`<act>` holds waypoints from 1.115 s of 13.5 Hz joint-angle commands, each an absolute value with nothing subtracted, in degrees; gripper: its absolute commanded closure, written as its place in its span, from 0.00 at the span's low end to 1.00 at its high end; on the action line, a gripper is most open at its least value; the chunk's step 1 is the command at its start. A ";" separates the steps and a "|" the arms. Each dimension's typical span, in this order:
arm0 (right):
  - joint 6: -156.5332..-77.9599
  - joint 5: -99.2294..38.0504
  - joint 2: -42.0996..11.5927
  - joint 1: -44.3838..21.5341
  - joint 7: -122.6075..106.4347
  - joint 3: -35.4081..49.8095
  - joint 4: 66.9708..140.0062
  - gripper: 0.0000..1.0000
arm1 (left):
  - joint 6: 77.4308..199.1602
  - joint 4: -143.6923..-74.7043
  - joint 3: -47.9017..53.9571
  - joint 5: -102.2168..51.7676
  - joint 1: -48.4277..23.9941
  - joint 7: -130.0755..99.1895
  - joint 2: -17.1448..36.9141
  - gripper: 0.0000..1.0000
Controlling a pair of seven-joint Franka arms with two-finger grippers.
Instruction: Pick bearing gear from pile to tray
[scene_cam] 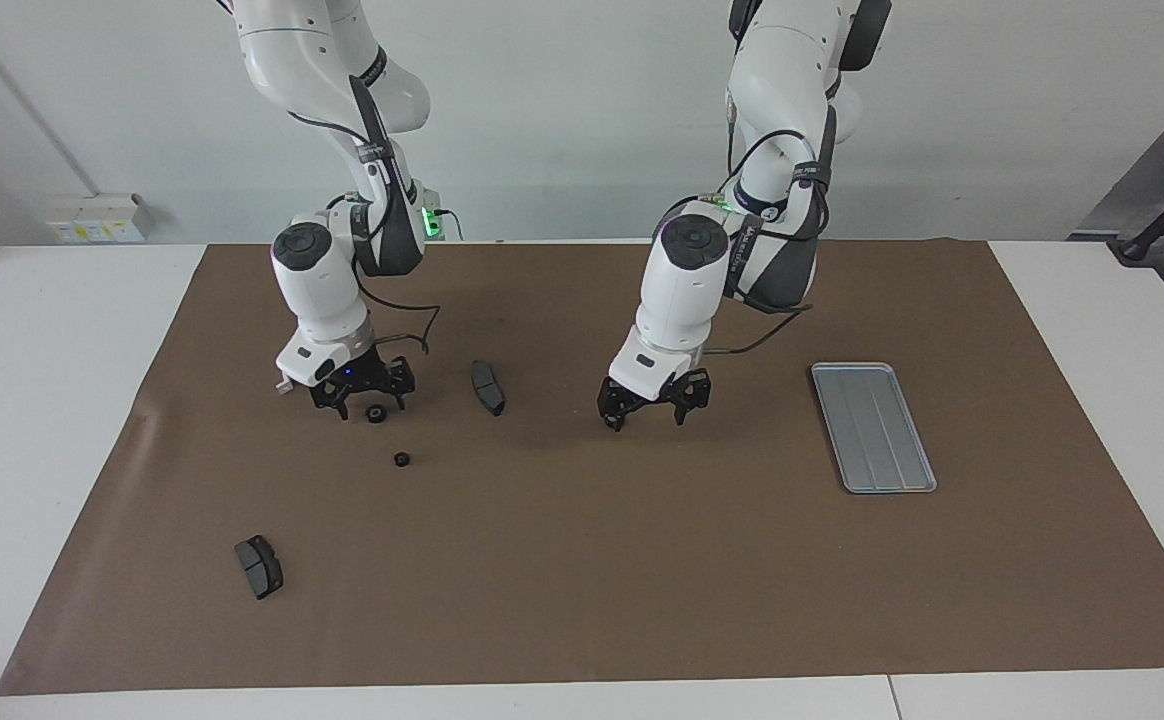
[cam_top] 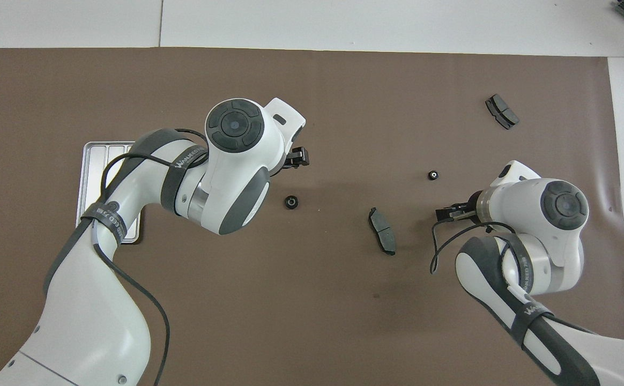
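The pile's parts lie scattered on the brown mat. One small black ring [scene_cam: 376, 413] sits on the mat between the spread fingers of my right gripper [scene_cam: 372, 405], which is low and open around it. A second ring [scene_cam: 401, 459] lies a little farther from the robots. A third ring [cam_top: 291, 202] lies mid-mat; my left gripper [scene_cam: 645, 415] hangs open just over it, and one of its fingers covers the ring in the facing view. The silver grooved tray [scene_cam: 872, 425] lies at the left arm's end with nothing on it.
One dark brake pad [scene_cam: 487, 387] lies between the two grippers. Another brake pad [scene_cam: 259, 566] lies far from the robots at the right arm's end. In the overhead view the left arm covers part of the tray [cam_top: 97, 161].
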State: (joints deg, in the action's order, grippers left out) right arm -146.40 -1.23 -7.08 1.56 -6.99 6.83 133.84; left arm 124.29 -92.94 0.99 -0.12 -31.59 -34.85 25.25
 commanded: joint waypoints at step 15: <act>-149.41 -5.10 -4.57 2.81 -11.78 7.56 138.78 0.93 | 135.97 -107.23 0.09 0.97 -37.53 -40.78 23.20 0.01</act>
